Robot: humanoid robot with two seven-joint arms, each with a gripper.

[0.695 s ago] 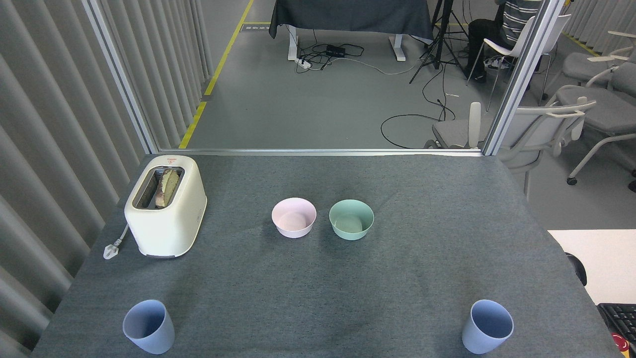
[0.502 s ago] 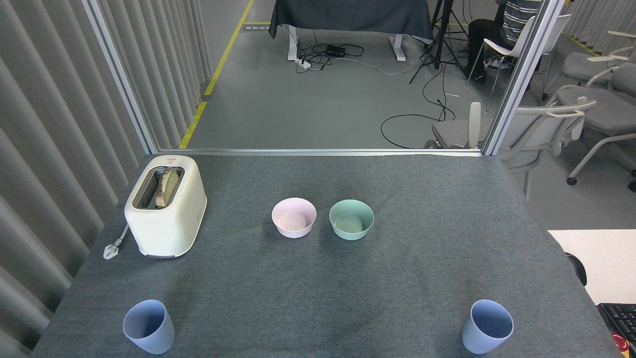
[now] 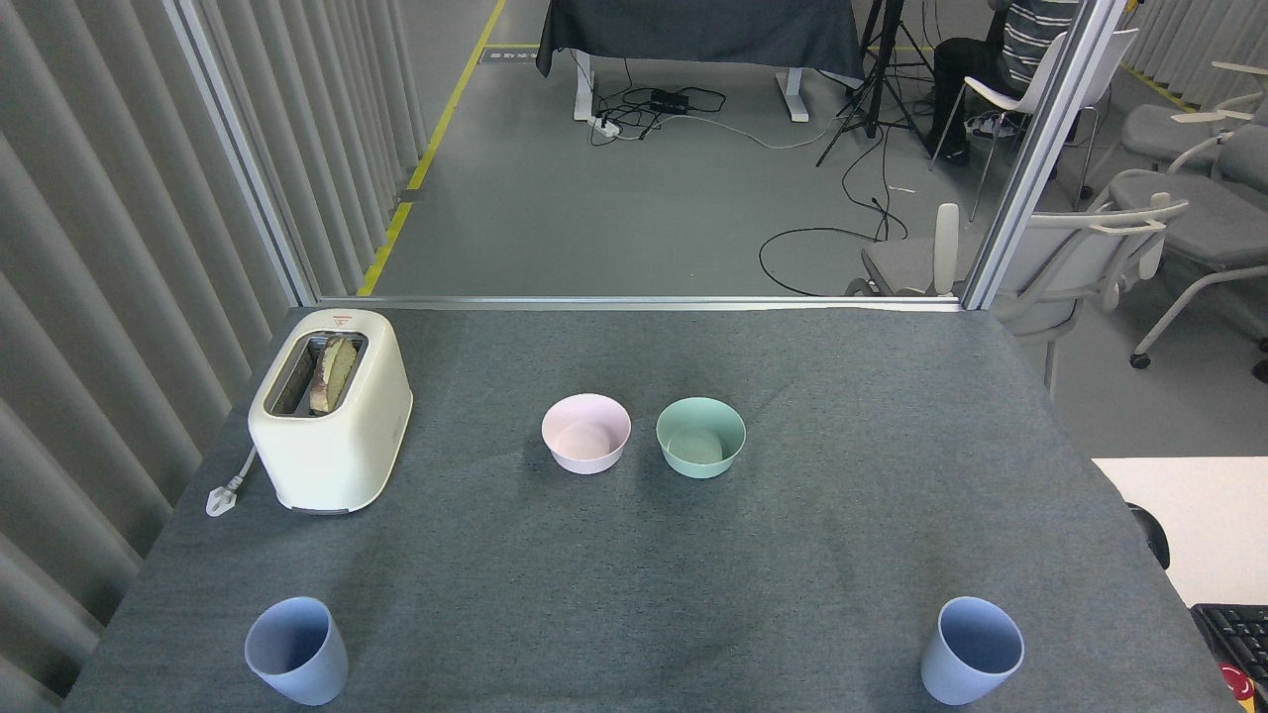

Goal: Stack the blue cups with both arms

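Observation:
Two pale blue cups stand upright and apart on the grey table [image 3: 634, 574]. One blue cup [image 3: 296, 651] is at the front left corner, the other blue cup [image 3: 972, 651] at the front right corner. Both are empty, mouths up. Neither of my arms nor either gripper shows in the head view.
A pink bowl [image 3: 585, 433] and a mint-green bowl [image 3: 700, 437] sit side by side mid-table. A cream toaster [image 3: 330, 409] with bread in its slot stands at the left, its plug [image 3: 222, 496] beside it. A white surface [image 3: 1204, 520] and a keyboard [image 3: 1233, 634] lie past the right edge.

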